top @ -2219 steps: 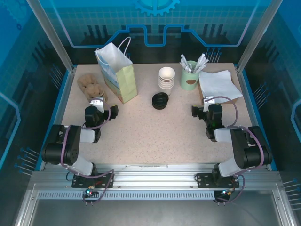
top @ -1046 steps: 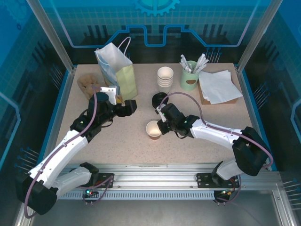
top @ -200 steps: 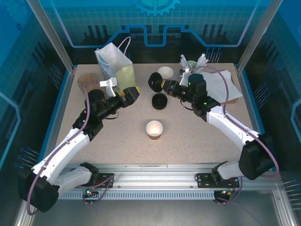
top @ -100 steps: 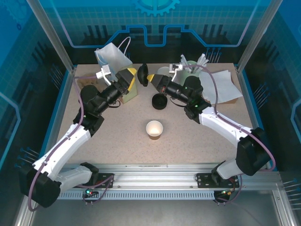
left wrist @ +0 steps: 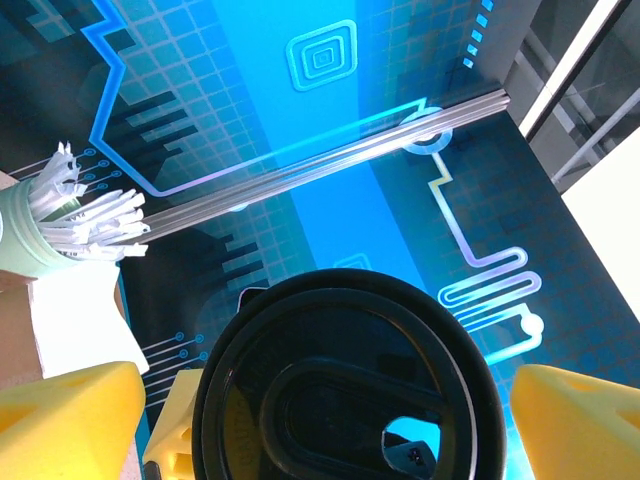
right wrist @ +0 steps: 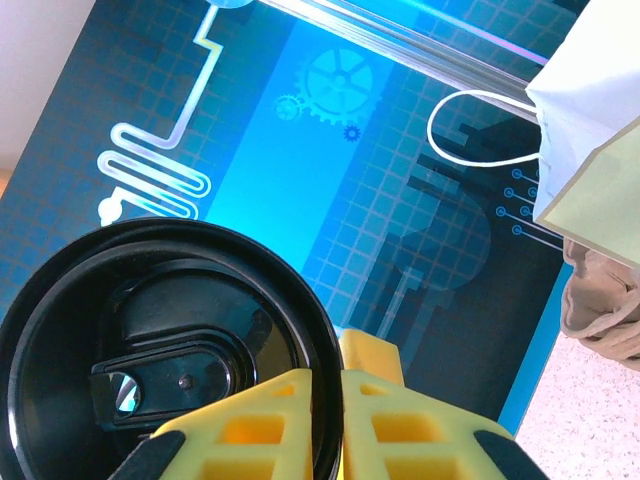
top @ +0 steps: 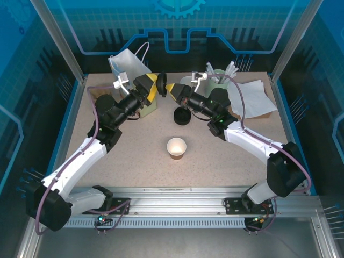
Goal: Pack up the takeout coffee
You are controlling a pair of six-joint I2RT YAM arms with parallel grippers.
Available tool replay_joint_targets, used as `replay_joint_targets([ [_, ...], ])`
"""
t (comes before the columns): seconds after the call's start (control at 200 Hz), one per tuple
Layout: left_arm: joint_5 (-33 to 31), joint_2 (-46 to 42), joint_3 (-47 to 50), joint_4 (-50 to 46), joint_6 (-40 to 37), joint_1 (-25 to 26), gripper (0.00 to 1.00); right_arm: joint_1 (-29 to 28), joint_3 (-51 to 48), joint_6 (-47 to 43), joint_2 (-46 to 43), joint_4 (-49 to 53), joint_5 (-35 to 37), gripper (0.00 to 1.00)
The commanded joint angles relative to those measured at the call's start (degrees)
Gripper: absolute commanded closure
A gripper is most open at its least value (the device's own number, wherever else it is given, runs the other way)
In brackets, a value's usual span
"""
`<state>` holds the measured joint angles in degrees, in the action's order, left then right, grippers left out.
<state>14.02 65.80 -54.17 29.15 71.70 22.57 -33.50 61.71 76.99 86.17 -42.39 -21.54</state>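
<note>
The takeout coffee's paper cup stands upright and lidless in the middle of the table, apart from both grippers. Its round black lid hangs edge-on in the air above the far part of the table. My right gripper is shut on the lid's rim; the right wrist view has the yellow fingertips pinching the lid. My left gripper faces it from the left, open, its yellow fingers either side of the lid without touching it.
A green-and-white paper bag stands at the back left, with brown cup carriers beside it. A stack of loose black lids lies behind the cup. A green holder of stirrers and white napkins sit at the back right.
My right gripper carried the lid leftward and up from the stack of lids. My left gripper rose to the right to meet it, so the lid now sits between its open fingers.
</note>
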Motion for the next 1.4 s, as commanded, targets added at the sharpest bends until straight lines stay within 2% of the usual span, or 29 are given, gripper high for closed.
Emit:
replay_joint_targets([
  [0.0, 1.0, 0.8, -1.7, 3.2, 1.8, 0.4, 0.06, -1.1, 1.2, 1.1, 0.7, -3.4, -0.6, 0.87],
  [0.365, 2.0, 2.7, -1.2, 7.6, 5.3, 1.4, 0.14, -1.8, 2.2, 1.4, 1.5, -3.7, -0.6, 0.87],
  [0.63, 1.5, 3.3, -0.1, 9.5, 7.0, 2.2, 0.15, -1.9, 2.8, 2.2, 2.6, -4.5, -0.4, 0.87],
  [0.99, -0.4, 2.8, 1.4, 9.8, 6.2, 2.3, 0.31, -1.7, 3.1, 1.9, 3.0, -3.8, 0.2, 0.85],
  [1.07, -1.3, 2.3, 2.2, 9.7, 5.0, 2.3, 0.33, -1.3, 2.6, 1.5, 2.6, -3.2, 0.3, 0.79],
  [1.251, -5.9, -1.3, 5.9, 4.6, -3.5, 2.3, 0.35, 1.6, -1.9, -4.0, -2.6, 3.0, 1.3, 0.51],
  [1.296, -7.4, -2.9, 7.4, 1.8, -7.4, 2.3, 0.35, 2.8, -3.3, -7.8, -5.1, 8.0, 1.6, 0.45],
  [1.396, -11.3, -6.7, 11.3, -6.1, -17.8, 3.8, 0.37, 5.2, -4.6, -21.0, -12.2, 27.5, 5.1, 0.37],
])
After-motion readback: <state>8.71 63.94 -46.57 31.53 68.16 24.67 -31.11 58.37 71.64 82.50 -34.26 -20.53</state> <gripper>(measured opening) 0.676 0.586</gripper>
